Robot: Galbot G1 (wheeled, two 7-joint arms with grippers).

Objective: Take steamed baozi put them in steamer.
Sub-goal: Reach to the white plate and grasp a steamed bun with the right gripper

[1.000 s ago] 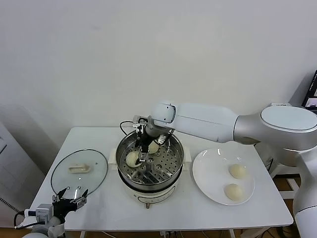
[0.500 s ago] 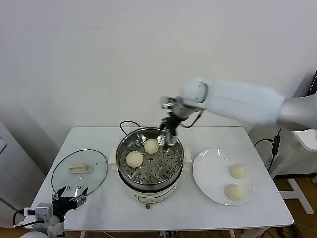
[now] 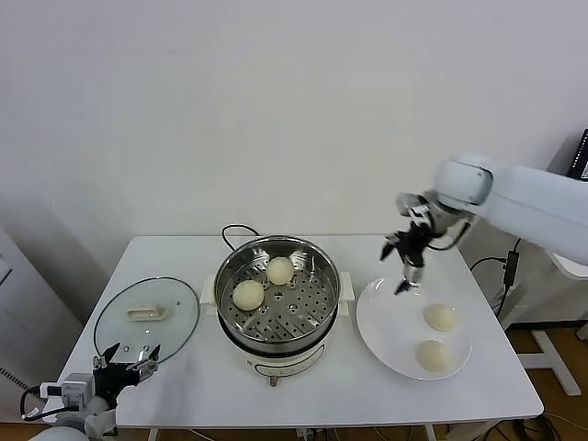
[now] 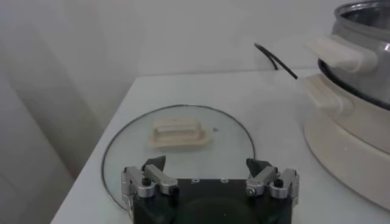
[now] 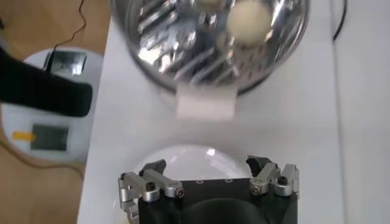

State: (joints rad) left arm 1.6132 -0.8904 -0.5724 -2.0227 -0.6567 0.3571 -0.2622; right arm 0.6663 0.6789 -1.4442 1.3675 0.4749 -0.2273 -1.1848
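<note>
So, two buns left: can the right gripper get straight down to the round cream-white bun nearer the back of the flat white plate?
Probably yes: the right gripper hangs open above the plate, nothing between it and that bun.

head camera: looking forward and down from above, taking in the whole white table (image 3: 184,367) from well back.
left wrist camera: sitting low at the table's near left corner, looking across the glass lid (image 4: 177,137) close by, toward the steamer (image 4: 359,79).
right wrist camera: hanging high, facing down past the plate (image 5: 195,159) to the steamer (image 5: 207,42).
shared: all three are catching the steamer; head and left wrist are both showing the lid.
</note>
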